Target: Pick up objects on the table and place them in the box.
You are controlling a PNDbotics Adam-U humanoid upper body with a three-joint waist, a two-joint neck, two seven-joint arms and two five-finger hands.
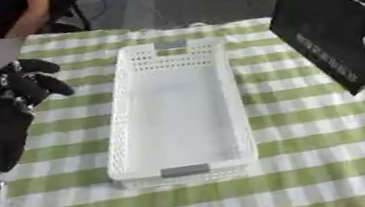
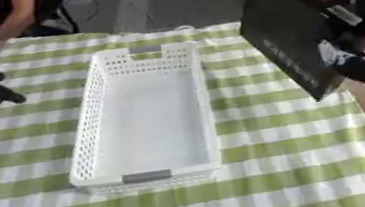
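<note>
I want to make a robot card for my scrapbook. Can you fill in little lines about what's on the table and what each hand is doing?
table: green and white checked cloth
box: white basket with holes in its walls, in the middle, nothing inside
right hand: right hand holds a flat black thing up in the air
flat black thing: flat black thing, tilted, above the table's right side, not in the box yet
left hand: left hand at the left side, fingers curled, holding nothing
</note>
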